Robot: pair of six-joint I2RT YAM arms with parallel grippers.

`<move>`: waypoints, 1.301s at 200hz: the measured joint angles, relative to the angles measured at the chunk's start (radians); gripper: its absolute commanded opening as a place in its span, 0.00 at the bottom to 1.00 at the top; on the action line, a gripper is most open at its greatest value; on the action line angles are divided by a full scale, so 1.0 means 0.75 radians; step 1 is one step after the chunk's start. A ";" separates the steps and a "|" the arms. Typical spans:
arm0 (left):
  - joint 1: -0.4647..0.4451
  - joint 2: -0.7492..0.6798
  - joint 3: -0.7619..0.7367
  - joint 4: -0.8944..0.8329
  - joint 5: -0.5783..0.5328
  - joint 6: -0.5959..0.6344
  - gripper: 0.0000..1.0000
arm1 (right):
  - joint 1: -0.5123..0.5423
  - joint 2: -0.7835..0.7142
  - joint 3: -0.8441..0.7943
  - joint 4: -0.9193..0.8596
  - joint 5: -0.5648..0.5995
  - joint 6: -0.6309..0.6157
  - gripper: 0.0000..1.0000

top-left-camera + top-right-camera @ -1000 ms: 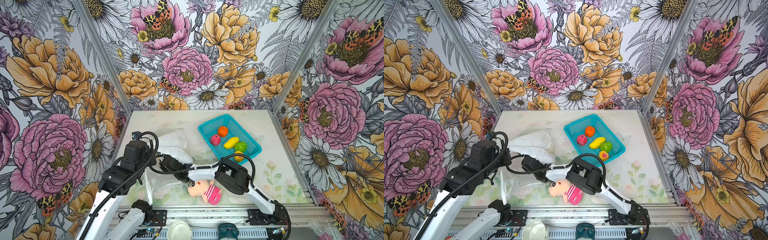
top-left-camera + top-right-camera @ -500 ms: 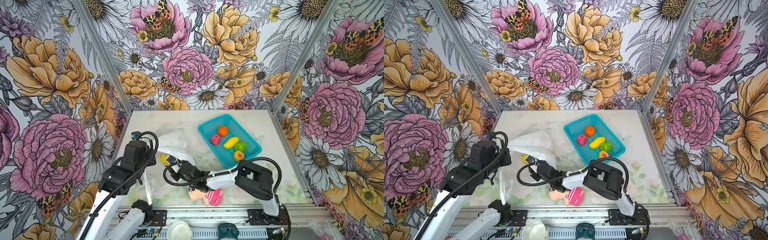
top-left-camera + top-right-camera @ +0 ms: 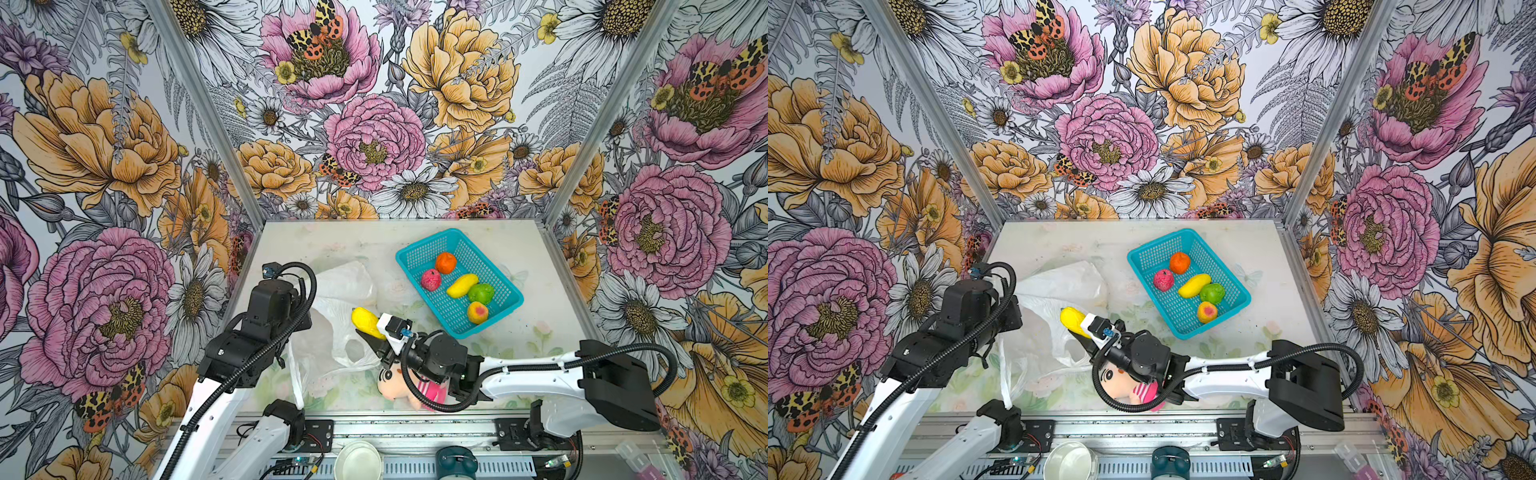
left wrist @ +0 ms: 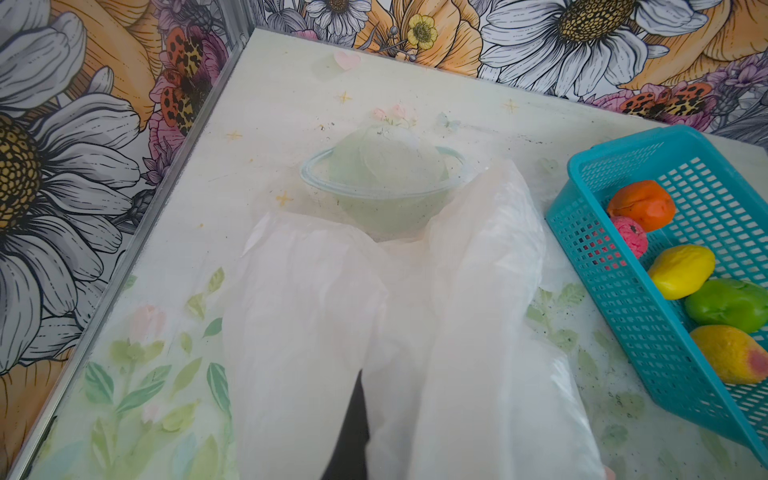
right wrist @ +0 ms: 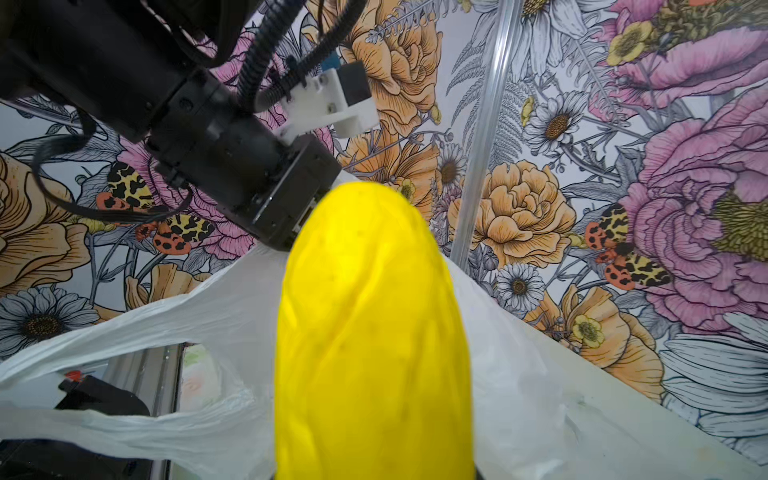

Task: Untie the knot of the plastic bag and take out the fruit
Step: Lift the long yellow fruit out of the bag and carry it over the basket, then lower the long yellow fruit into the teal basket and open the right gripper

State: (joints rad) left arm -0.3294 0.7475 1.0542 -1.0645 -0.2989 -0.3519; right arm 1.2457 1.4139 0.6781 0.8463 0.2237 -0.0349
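Bright, even, diffuse light; faint shadows. Top views sharp, edges bowed. Right wrist view: yellow fruit (image 5: pixel 374 332) soft, glaring.

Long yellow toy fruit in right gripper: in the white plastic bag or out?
Out. Right gripper holds the long yellow toy fruit above the thin white plastic bag; no plastic covers it.

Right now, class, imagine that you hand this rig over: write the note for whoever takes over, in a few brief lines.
Left gripper: shut on the plastic bag, holding it up.
Right gripper: shut on a long yellow fruit, just above the bag.
Done: bag handles look untied; five fruits lie in the teal basket.
To do: probably put the held fruit in the basket; check the bag, whose inside is not visible.
Plush doll lies under the right arm.
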 measured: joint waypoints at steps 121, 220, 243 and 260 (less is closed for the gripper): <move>0.000 -0.009 -0.003 0.000 -0.010 -0.001 0.00 | -0.867 0.003 0.124 -0.654 0.268 0.607 0.30; 0.000 -0.011 -0.004 0.000 -0.011 -0.001 0.00 | -1.072 0.524 0.385 -0.968 -0.027 0.913 0.51; 0.000 -0.011 -0.004 0.001 -0.011 -0.001 0.00 | -1.072 0.524 0.385 -0.956 -0.038 0.940 0.70; 0.000 -0.011 -0.004 0.000 -0.011 -0.001 0.00 | -1.072 0.522 0.382 -0.941 -0.041 0.952 0.77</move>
State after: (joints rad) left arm -0.3294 0.7391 1.0512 -1.0645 -0.3069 -0.3523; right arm 0.4419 1.8057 0.9649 0.1402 0.1932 0.6792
